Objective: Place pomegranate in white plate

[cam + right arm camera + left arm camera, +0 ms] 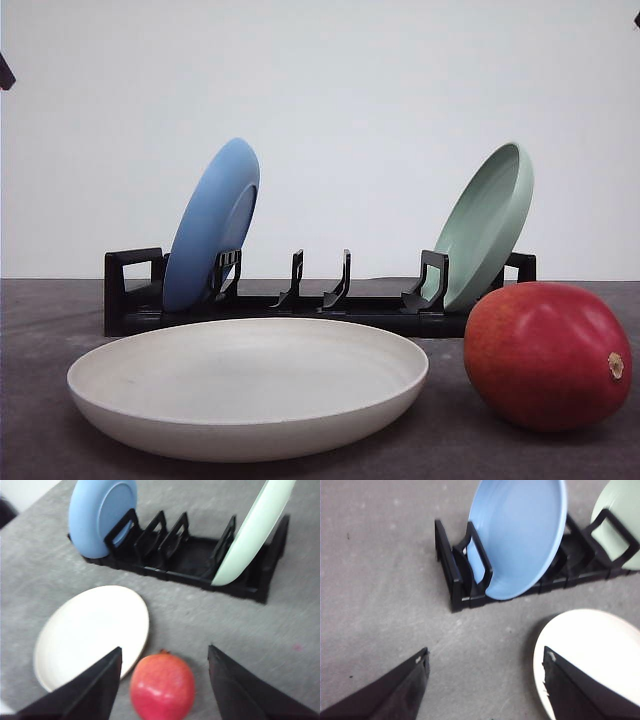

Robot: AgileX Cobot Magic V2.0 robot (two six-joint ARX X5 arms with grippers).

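Right gripper above the pomegranate, fruit not yet gripped

The pomegranate (547, 355) lies on the grey table (50, 330), just beside the right edge of the white plate (120, 395), which has nothing in it. In the right wrist view the right gripper (164, 680) has its jaws wide apart, with the fruit between them lower down, and nothing is held. The left gripper (485, 680) has its jaws also wide apart and holds nothing, beside the plate. I think the main risk is the round, smooth skin: if the jaws close off the middle, the fruit can slip or roll away. One finger (95, 690) is over the plate rim, so going down there could hit the plate. The black rack (300, 300) with the blue plate (212, 225) and the green plate (487, 225) stands behind.
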